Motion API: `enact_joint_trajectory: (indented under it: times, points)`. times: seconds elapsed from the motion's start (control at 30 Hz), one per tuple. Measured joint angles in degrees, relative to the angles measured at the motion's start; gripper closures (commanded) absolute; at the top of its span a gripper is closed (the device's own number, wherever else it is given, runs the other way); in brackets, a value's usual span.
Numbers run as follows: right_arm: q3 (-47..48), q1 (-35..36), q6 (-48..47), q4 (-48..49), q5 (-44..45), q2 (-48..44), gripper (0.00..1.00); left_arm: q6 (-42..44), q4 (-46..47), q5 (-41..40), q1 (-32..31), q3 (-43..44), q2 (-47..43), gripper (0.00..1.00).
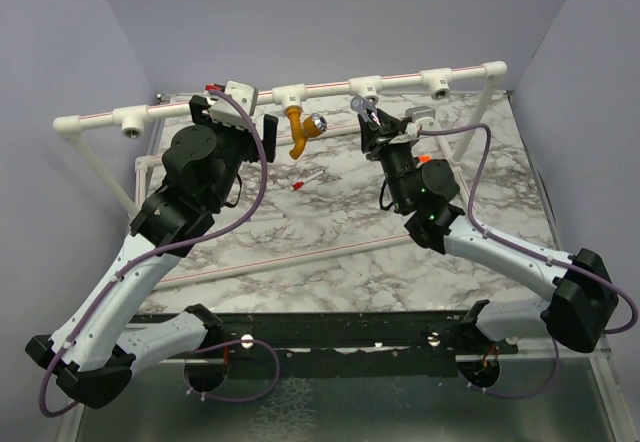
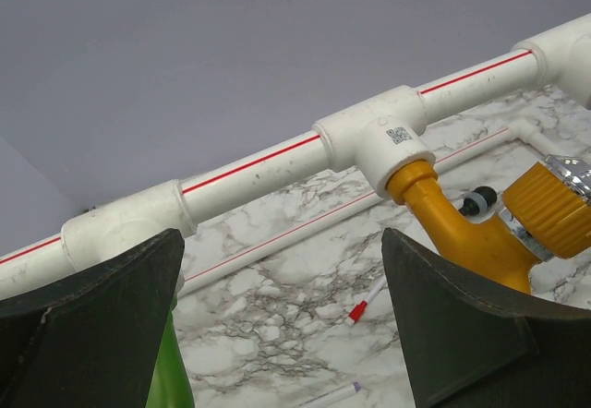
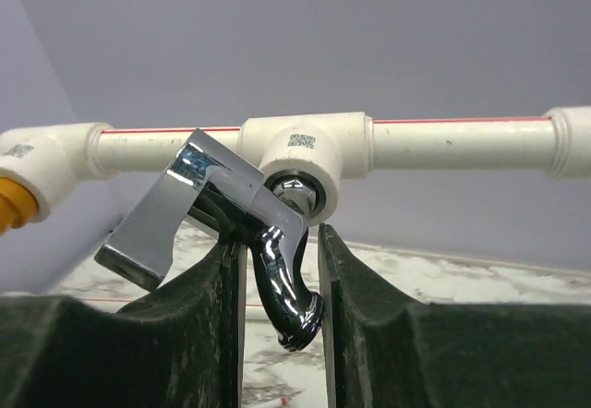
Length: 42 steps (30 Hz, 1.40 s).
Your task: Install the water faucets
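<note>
at the near edge of the marble tabletop [image 1: 400,262], two arms [image 1: 150,262] reach away. the left fingers [image 2: 462,325] stand wide apart, released, with a green faucet [image 2: 171,371] just beside one. the right fingers [image 3: 166,334] grasp the grey faucet [image 3: 268,233] at a white tee [image 3: 300,150]. the mustard faucet [image 1: 300,127] hangs from the neighbouring tee [image 2: 379,140] on the far pipe [image 1: 330,87].

A: Where do your taps sit?
B: Your mustard-orange plastic faucet [image 1: 298,128] hangs from a white tee joint [image 1: 291,92] on the white plastic pipe rail [image 1: 330,86] at the far side. The grey metal faucet [image 3: 275,242] sits one tee to the right.
A: And nearer you?
B: A thin red-tipped stick [image 1: 308,181], lying on the marbled table [image 1: 340,252].
</note>
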Motion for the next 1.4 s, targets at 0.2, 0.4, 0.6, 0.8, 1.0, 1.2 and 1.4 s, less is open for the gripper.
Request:
enact_joint_trajectory:
  times: [0.2, 0.4, 0.6, 0.8, 1.0, 1.2, 1.4]
  points:
    - [-0.74, -0.13, 12.41, 1.55, 1.57, 0.44, 1.00, 0.24, 0.20, -0.42, -0.39, -0.04, -0.07, 0.10]
    - [-0.94, -0.17, 17.05, 1.68, 2.29, 0.52, 0.99, 0.33, 0.24, -0.52, -0.70, -0.04, -0.15, 0.10]
    - [-0.94, -0.17, 14.62, 1.53, 2.14, 0.44, 0.82, 0.46, 0.24, -0.66, -0.70, -0.09, -0.15, 0.10]
    - [-0.94, -0.17, 8.07, -0.70, 1.14, -0.63, 0.58, 0.46, 0.24, -0.79, -0.70, -0.09, -0.13, 0.10]
    - [-0.68, -0.17, 0.81, -4.33, -0.22, -1.62, 0.43, 0.46, 0.24, -0.87, -0.70, -0.09, -0.07, 0.10]
    - [0.81, -0.17, -6.78, -8.94, -3.37, -2.58, 0.30, 0.46, 0.24, -1.03, -0.70, -0.09, 0.15, 0.10]
    - [1.57, -0.17, -15.87, -11.98, -5.60, -4.50, 0.26, 0.46, 0.24, -1.70, -0.70, -0.09, 0.20, 0.10]
